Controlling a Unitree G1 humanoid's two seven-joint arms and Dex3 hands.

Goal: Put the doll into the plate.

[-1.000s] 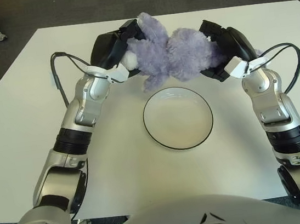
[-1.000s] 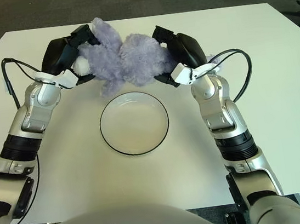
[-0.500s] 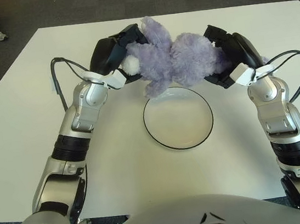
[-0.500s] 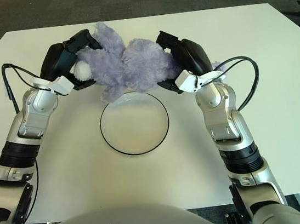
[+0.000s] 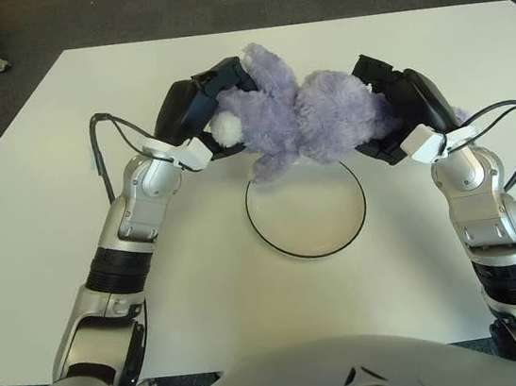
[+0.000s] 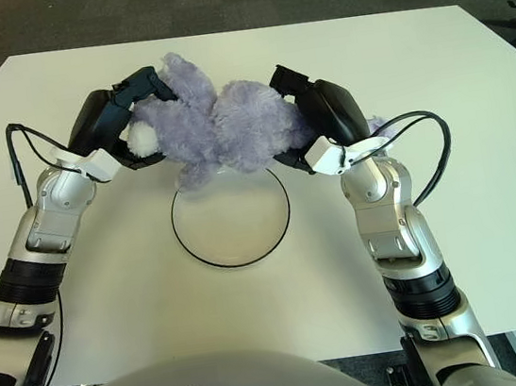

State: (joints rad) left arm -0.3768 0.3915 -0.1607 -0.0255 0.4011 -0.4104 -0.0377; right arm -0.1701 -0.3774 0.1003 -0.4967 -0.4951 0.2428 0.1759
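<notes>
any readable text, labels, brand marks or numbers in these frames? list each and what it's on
None readable.
No print shows on the doll, the plate or the table.
The left hand and right hand, both clamped on the doll over the plate's far rim, carry white tabs at the wrist, with no legible markings.
The robot's torso bears a small dark mark, a shape rather than letters.

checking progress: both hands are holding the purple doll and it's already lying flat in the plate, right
Not quite. Both the left hand and the right hand do grip the purple doll, but the left eye view shows it held up over the plate's far rim, not lying in it.
</notes>
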